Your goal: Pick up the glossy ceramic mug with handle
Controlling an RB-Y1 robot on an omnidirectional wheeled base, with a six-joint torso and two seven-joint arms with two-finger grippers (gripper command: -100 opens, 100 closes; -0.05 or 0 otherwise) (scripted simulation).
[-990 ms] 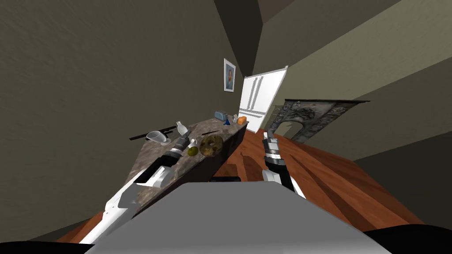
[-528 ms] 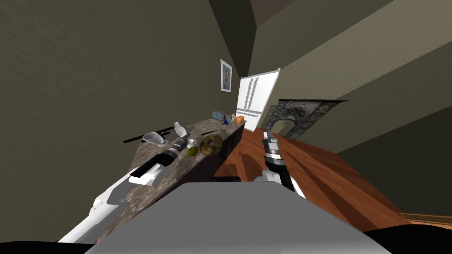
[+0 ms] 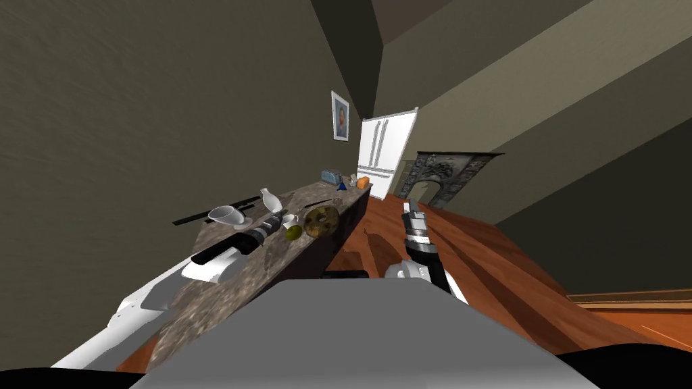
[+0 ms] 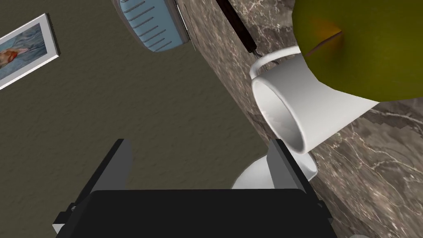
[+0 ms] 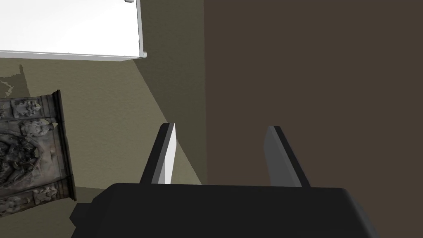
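Note:
A glossy white mug (image 4: 305, 111) with a handle (image 4: 264, 62) stands on the marbled brown counter (image 3: 270, 260), touching a green fruit (image 4: 363, 45). My left gripper (image 4: 201, 163) is open. The mug's rim lies just past one fingertip (image 4: 281, 159), outside the gap, and nothing is between the fingers. In the head view the left gripper (image 3: 277, 217) reaches along the counter right beside the mug (image 3: 290, 219). My right gripper (image 5: 223, 155) is open and empty, held over the wooden floor to the counter's right (image 3: 410, 209).
Around the mug stand a white vase (image 3: 270, 200), a bowl on a saucer (image 3: 226, 215), a brown ring-shaped thing (image 3: 322, 221), a dark knife (image 4: 239, 29) and a blue toaster (image 4: 153, 20). A white fridge (image 3: 382, 152) and a stone fireplace (image 3: 439, 177) stand beyond.
My head view has swung, so the whole scene sits further left. The left arm lies lower and stretched further along the counter, still at the mug. The right arm has not moved.

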